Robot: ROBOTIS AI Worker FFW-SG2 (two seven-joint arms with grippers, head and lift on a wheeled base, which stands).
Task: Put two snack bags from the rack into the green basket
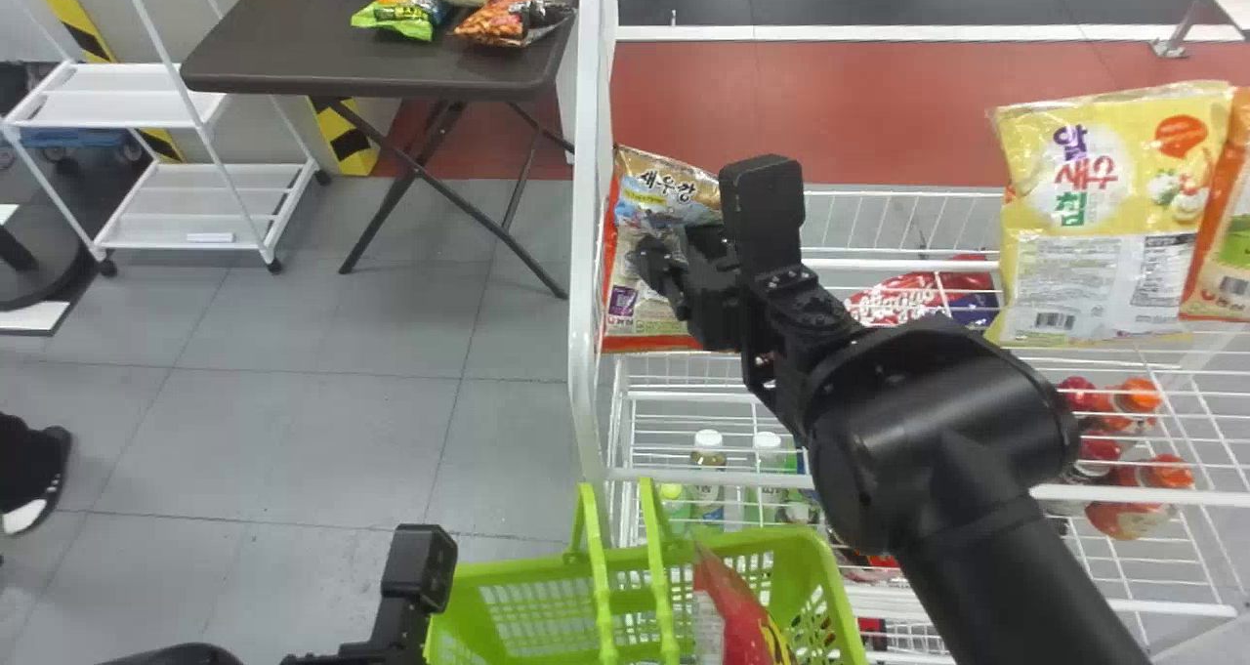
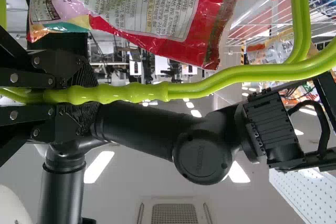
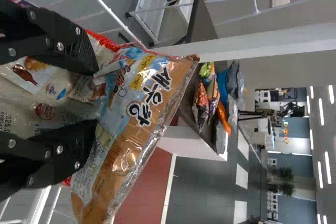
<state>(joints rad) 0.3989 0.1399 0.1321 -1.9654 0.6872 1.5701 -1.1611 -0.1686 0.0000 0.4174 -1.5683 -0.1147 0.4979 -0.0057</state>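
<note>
One of two done, apparently: see red bag point(image 1: 728, 611) in green basket point(image 1: 764, 540), bottom ctr. of head view. Seems to be pinching a fold of 2nd snack bag point(image 1: 669, 191) w/ right gripper point(image 3: 95, 98), upper ctr. of head view, at rack point(image 1: 584, 353). Clamping basket handle point(image 2: 157, 92) w/ left gripper point(image 2: 89, 96), mid-left of left wrist view. Left to do, prob.: lift clear, lower in, release.
</note>
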